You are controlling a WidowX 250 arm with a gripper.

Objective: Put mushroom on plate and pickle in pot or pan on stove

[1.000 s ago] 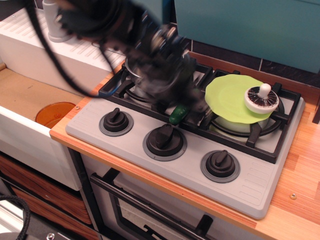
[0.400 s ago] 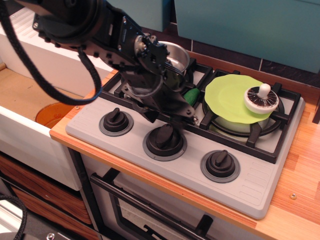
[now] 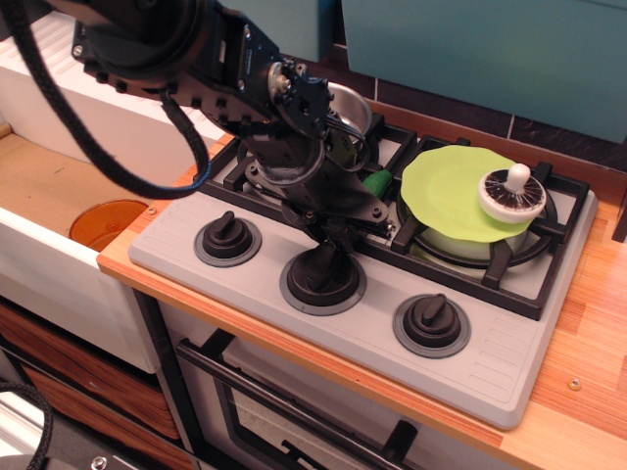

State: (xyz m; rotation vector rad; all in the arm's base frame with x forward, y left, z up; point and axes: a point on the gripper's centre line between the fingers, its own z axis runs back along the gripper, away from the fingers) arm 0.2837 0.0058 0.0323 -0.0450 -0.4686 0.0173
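Just beside the pot (image 3: pixel 345 110), the pickle (image 3: pixel 374 183) lies up and right of the gripper (image 3: pixel 328 235); its jaw opening cannot be told.

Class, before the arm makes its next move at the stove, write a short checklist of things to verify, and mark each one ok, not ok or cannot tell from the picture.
1. Mushroom on the plate: ok, it sits on the plate's right side.
2. Pickle in the pot: not ok, it lies on the stove grate between pot and plate.
3. Hand holding the pickle: not ok, the pickle lies apart from it.
4. Hand open or shut: cannot tell, its fingers blend into the dark middle knob.
5. Pot opening free: cannot tell, the arm covers most of it.
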